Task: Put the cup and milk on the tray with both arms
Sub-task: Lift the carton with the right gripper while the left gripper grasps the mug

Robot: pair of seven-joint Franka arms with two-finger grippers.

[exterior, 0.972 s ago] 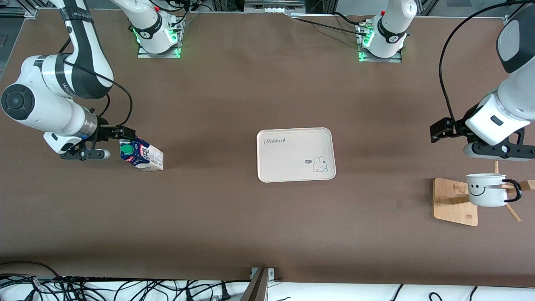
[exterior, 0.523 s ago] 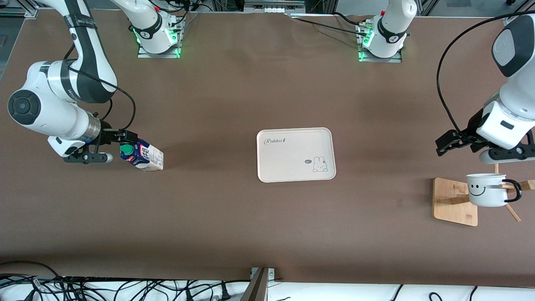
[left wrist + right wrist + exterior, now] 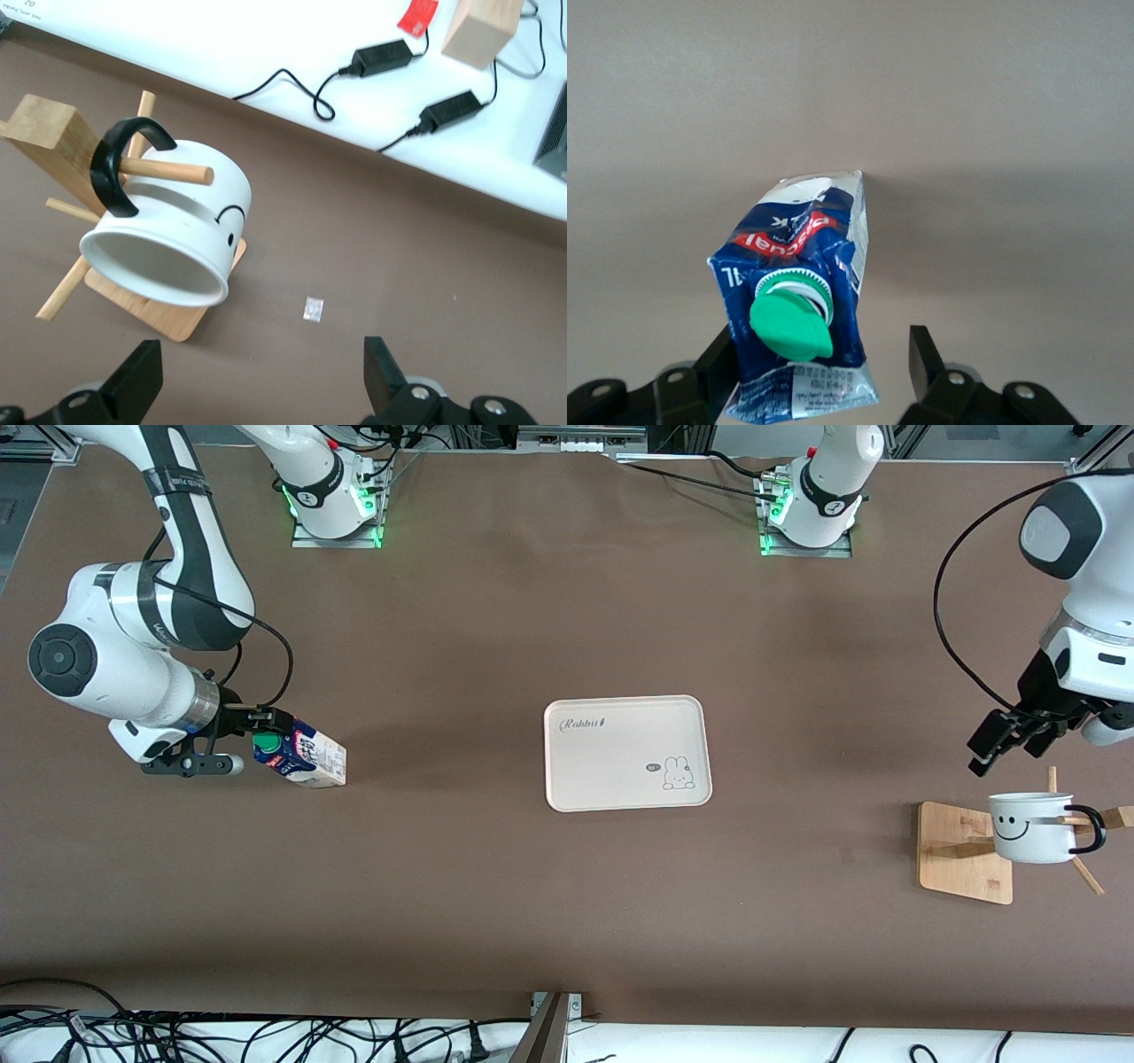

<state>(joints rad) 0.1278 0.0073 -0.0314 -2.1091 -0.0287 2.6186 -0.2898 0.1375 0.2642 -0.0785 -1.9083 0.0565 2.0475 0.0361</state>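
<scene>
Milk carton [image 3: 299, 757] stands on the tabletop [image 3: 496, 886] at the right arm's end; right gripper [image 3: 257, 729] straddles its capped top, fingers apart, one perhaps touching. We note the cup [image 3: 1029, 828] hung on a wooden rack [image 3: 964, 850]; left gripper [image 3: 992, 747] wide open, empty, above the tabletop beside it. Tray [image 3: 567, 779] lies centred.

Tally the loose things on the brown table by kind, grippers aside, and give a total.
White smiley-face mug, hung on a rack peg: 1
Dark-blue milk carton with green cap: 1
Cream rounded rectangular tray with bunny drawing: 1
Wooden peg rack with flat base: 1
Total: 4
</scene>
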